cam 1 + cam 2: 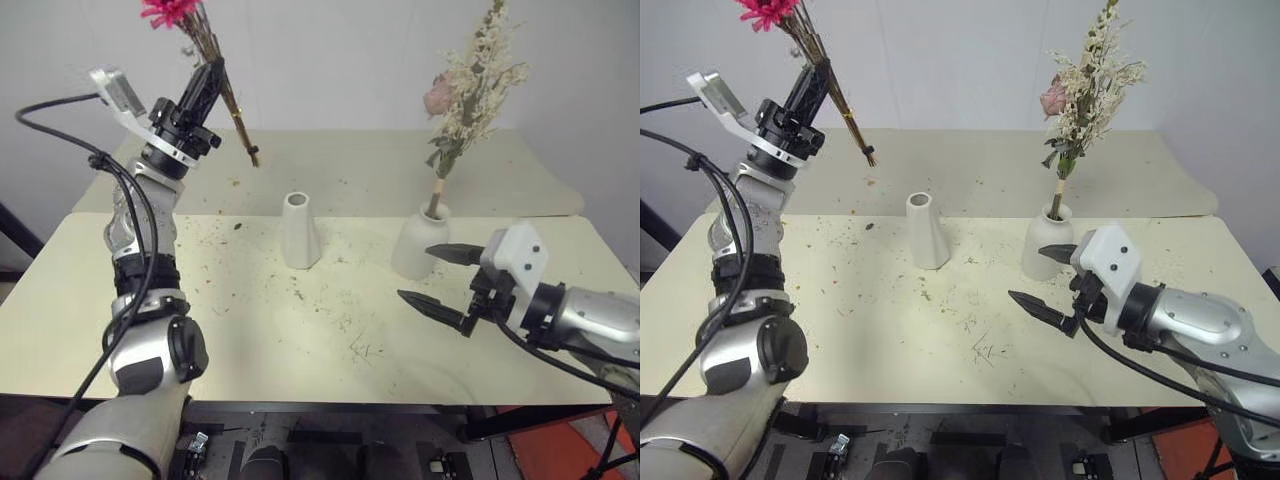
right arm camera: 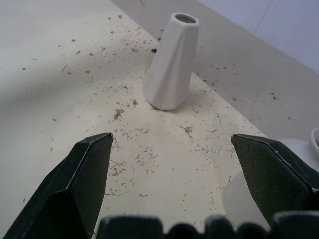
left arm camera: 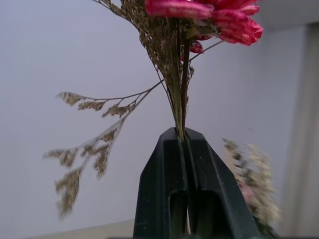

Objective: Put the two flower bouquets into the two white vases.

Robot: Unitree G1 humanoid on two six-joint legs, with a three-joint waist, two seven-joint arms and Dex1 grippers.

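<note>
One bunch home already: rose bunch upright in round vase, right of centre on table. Second one up in the air: daisy bunch pinched tight at mid-stem by left gripper, fingers squeezed fully together on the stalks, pink head at the top, cut ends slanting down toward the middle, high above the far board and well apart from slim vase. Slim vase empty, upright, mid-table, just left of round vase. Right gripper low over the table just in front of round vase, jaws spread wide, nothing held. Now the tricky bit, by the look of it: small mouth, loose bundle of stalks. Best to carry the cut ends squarely over the mouth first, swing the bunch closer to vertical, then lower slowly and straight. Mind the side sprigs catching the rim. No release until the ends sit well inside the neck. Tall, light vase, likely to topple from any sideways push, so steady it at the base with the free gripper if needed, keeping clear of the rose bunch.
</note>
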